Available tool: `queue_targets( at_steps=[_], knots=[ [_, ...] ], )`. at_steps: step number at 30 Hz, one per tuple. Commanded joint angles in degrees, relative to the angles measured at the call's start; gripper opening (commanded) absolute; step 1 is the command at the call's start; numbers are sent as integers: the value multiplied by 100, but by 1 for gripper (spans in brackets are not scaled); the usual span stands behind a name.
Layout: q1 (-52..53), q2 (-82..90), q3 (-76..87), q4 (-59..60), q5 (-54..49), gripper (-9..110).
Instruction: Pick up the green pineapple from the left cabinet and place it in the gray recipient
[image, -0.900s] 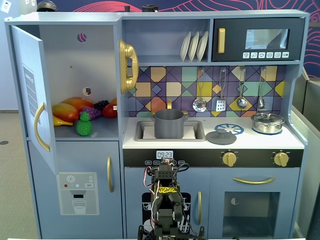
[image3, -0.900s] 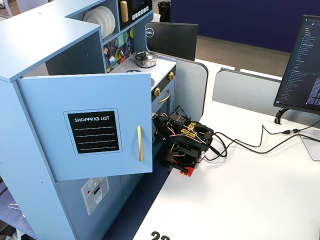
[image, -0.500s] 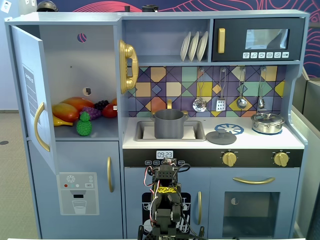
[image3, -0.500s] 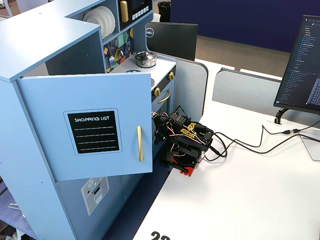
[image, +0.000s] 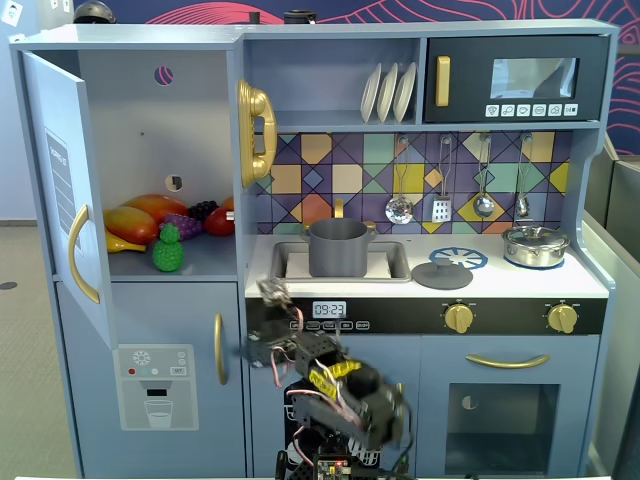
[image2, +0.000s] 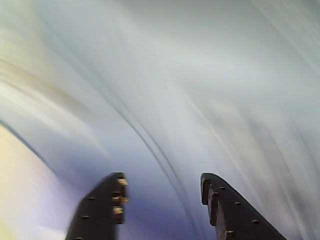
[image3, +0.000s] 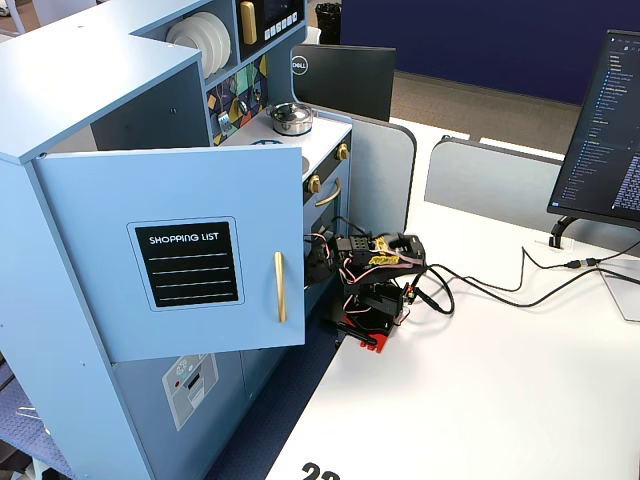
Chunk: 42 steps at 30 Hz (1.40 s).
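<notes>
The left cabinet (image: 150, 150) is standing with its door (image: 65, 190) swung wide open; in a fixed view the door's outer face is showing a black "SHOPPING LIST" panel (image3: 188, 264) and a gold handle (image3: 279, 287). The green pineapple (image: 168, 249) is sitting upright at the front edge of the cabinet shelf, just ahead of a heap of toy fruit: an orange-yellow mango (image: 140, 218), a purple grape bunch (image: 186, 222) and a red piece (image: 220, 221). The gray recipient (image: 338, 247) is standing in the sink basin (image: 396, 262) on the counter (image: 520, 283), to the right of the cabinet in that view, with its flat gray lid (image: 442, 275) lying beside the sink. A shiny silver lidded pot (image: 535, 245) is resting further right on the counter.

The arm (image: 340, 395) is sitting low in front of the kitchen, below the counter, well apart from the pineapple. The wrist view is heavily smeared by motion; only the gripper (image2: 162, 187) is reading clearly there, its two dark fingers (image2: 100, 205) standing apart with a clear gap and nothing between them.
</notes>
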Motion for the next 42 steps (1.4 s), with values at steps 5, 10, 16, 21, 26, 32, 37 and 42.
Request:
queue_targets(
  at_steps=[5,10,16,21,26,32,37,42],
  knots=[
    [-642,-1318,-1819,-1705,-633,21],
    [-686,-2259,-2602,-2065,-606,27],
    [-606,-3270,-3296,-2549,-642,27],
    [-448,-4069,-3920,-2865,-422,28],
    [-431,-4667,-4474,-3023,-352,29],
    [-571,-5282,-5019,-3129,-325,30],
    [-694,-5845,-5502,-3173,-378,30],
    [-703,-6346,-5941,-3173,-396,29]
  ],
)
